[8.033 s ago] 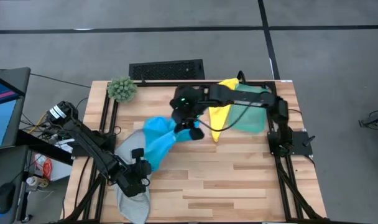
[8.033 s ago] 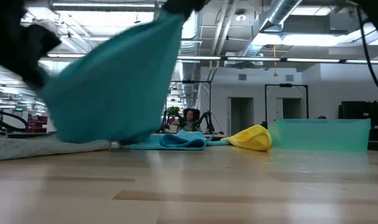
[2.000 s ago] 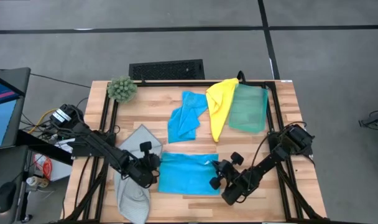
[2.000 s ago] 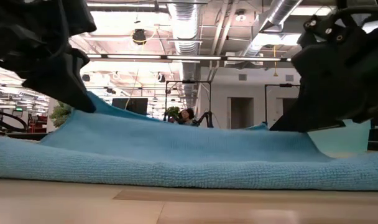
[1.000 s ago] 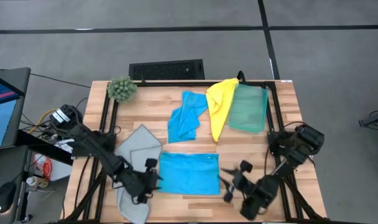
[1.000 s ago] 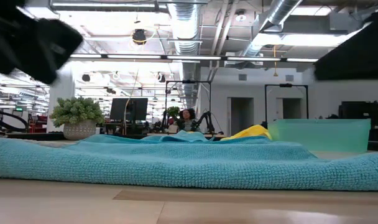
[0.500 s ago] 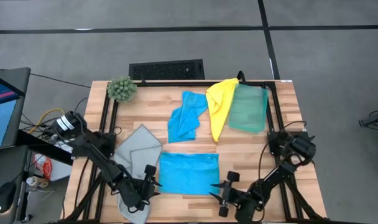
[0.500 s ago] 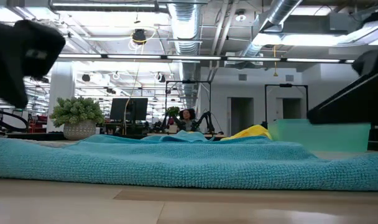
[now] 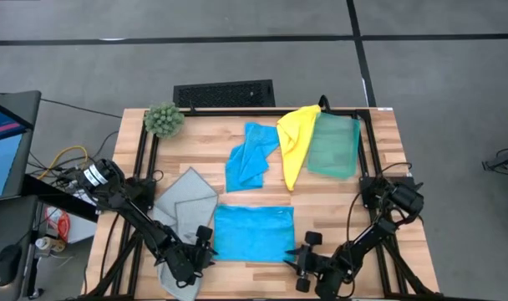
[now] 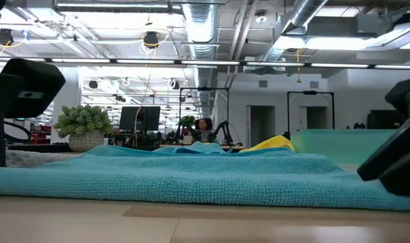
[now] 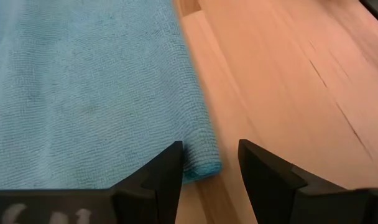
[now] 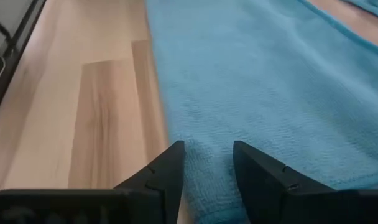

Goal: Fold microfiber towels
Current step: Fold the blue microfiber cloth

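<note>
A bright blue microfiber towel [image 9: 254, 234] lies spread flat near the table's front edge. My left gripper [image 9: 206, 245] is low at its near left corner [image 11: 204, 163], open, with that corner between its fingers [image 11: 161, 177]. At the near right corner [image 12: 204, 168] my right gripper [image 9: 302, 251] is also low and open, its fingers [image 12: 257, 171] either side of the towel's edge. A grey towel [image 9: 183, 205] lies left of the blue one. A crumpled second blue towel [image 9: 250, 159], a yellow one [image 9: 294, 142] and a teal green one [image 9: 333, 146] lie farther back. My left gripper comes slanting down at the blue towel's near left corner from the table's left side; I cannot tell whether its fingertips touch the cloth. My right gripper comes slanting down at the near right corner from the right; whether it touches I cannot tell. The towel lies flat.
A fuzzy green plant [image 9: 164, 119] stands at the far left corner. A black frame [image 9: 145, 167] runs along the table's edges. Bare wood [image 9: 329, 209] shows right of the blue towel.
Both grippers have sunk toward the table. My left one has gone a little toward the near edge, to the towel's near left corner. My right one has moved right and toward the near edge, to the towel's near right corner and has turned. The blue towel was held up and bunched, and now lies flat.
</note>
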Controlling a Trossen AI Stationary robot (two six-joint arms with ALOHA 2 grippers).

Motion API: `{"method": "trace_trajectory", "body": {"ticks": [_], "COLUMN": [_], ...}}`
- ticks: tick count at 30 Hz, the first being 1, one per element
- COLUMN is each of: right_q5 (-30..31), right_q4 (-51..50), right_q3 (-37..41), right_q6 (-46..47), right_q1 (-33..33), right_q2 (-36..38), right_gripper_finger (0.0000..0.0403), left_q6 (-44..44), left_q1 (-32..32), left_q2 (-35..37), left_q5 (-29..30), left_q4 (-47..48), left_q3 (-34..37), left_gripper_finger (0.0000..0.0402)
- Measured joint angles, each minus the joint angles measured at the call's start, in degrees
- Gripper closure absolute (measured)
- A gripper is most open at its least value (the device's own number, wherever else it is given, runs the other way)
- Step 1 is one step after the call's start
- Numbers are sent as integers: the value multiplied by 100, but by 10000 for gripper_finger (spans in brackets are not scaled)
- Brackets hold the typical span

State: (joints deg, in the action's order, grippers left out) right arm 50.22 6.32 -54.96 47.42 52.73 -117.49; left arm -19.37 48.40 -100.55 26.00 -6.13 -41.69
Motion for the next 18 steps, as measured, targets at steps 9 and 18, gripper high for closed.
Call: {"method": "trace_trajectory", "body": {"ticks": [9,18], "right_q5": [-616,-349], "right_q4": [-230,-214], "right_q3": [-17,4], "right_q6": [-173,-736], "right_q1": [-79,-48], "right_q2": [38,491], "right_gripper_finger": [230,237], "left_q6": [-63,-46], "left_q1": [-11,-39], "left_q2": [0,2], "left_q5": [-24,-28], "left_q4": [52,61], "left_q3": [0,-2], "left_gripper_finger": [252,252]}}
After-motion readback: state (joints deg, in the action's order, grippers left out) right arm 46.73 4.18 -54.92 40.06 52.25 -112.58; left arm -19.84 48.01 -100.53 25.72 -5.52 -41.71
